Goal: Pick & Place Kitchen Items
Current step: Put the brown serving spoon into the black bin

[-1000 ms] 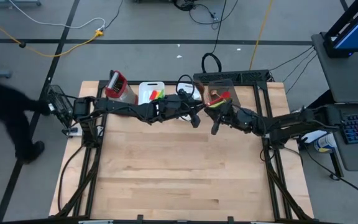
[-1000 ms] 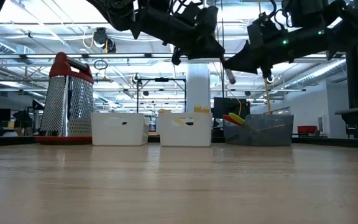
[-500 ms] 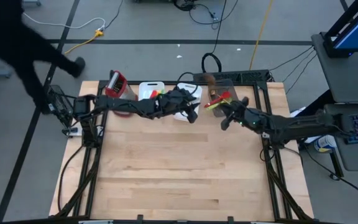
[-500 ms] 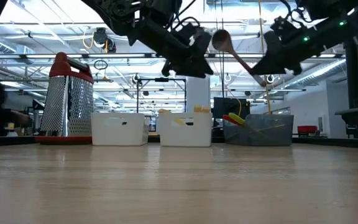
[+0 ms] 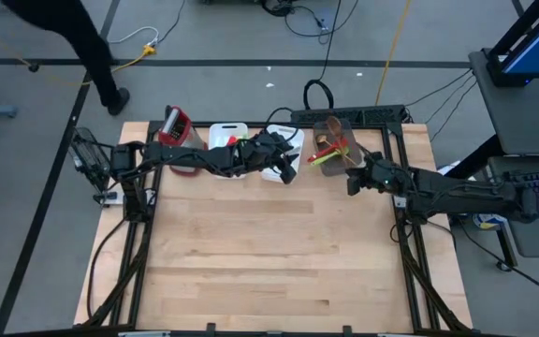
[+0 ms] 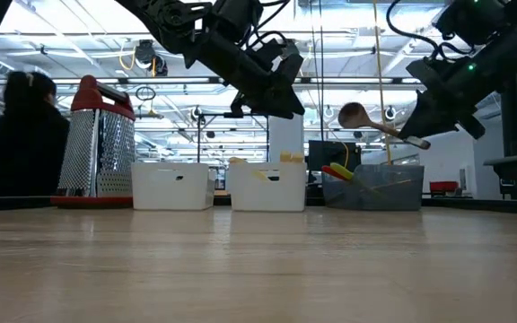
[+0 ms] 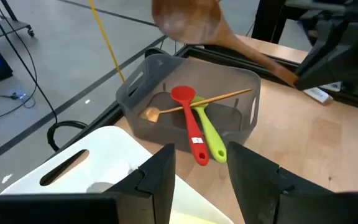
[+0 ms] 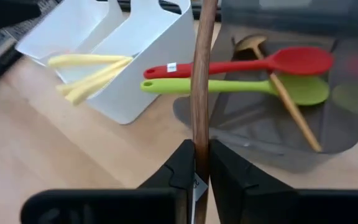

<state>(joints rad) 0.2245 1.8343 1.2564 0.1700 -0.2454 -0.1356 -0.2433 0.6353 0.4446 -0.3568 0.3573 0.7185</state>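
Observation:
My right gripper (image 5: 352,182) is shut on the brown wooden spoon (image 6: 380,127) in the air beside the grey bin (image 5: 337,131). The spoon's bowl (image 7: 185,22) hangs over that bin. Inside the bin lie a red spoon (image 8: 260,65), a green spatula (image 8: 253,87) and a gold ladle (image 8: 281,99). My left gripper (image 7: 201,177) is open and empty above the near white bin (image 5: 284,150). Pale yellow pieces (image 8: 86,76) stick out of the white bin (image 8: 148,68). My right gripper pinches the wooden spoon's handle (image 8: 201,140) between its two fingers, near the free end. The handle runs forward out of the fingers toward the grey bin. The spoon is lifted clear and tilted, its bowl end the higher one (image 6: 353,115).
A metal grater with a red top (image 6: 97,135) stands at the far left beside two white bins (image 6: 173,187). The three bins stand in a row along the table's far edge. The wooden tabletop (image 5: 269,253) lies bare toward the near edge. A person (image 6: 21,135) is beyond the table.
My right gripper has gone toward the table's right edge with the wooden spoon. The spoon has tipped from steeply raised toward level and its bowl has come down over the grey bin. My left gripper has drawn back toward the white bins at the far edge.

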